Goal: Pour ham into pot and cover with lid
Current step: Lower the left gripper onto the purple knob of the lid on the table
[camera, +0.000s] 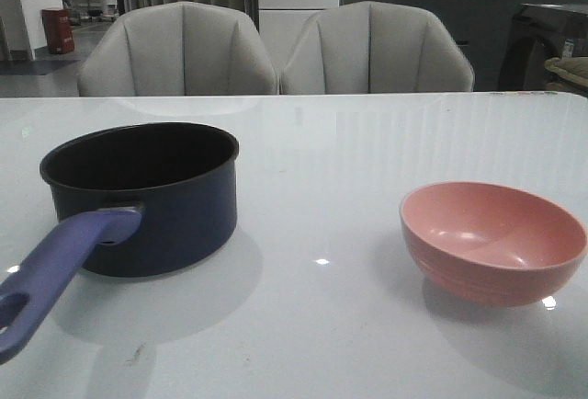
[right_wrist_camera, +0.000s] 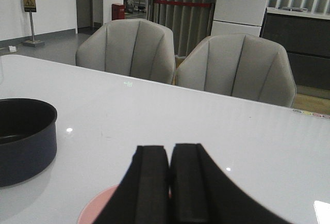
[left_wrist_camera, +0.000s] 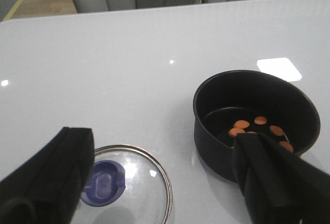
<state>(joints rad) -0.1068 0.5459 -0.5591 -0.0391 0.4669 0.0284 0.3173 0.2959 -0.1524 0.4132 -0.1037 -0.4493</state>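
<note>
The dark navy pot with its lavender handle stands on the left of the table. Seen in the left wrist view, the pot holds several orange ham pieces on its black bottom. The glass lid with a blue knob lies flat on the table beside the pot. My left gripper hovers open above the lid, its fingers wide apart. My right gripper is shut with nothing in it, above the pink bowl. Neither gripper shows in the front view.
The salmon-pink bowl stands at the right of the white table; I see nothing inside it. Two grey chairs stand behind the far edge.
</note>
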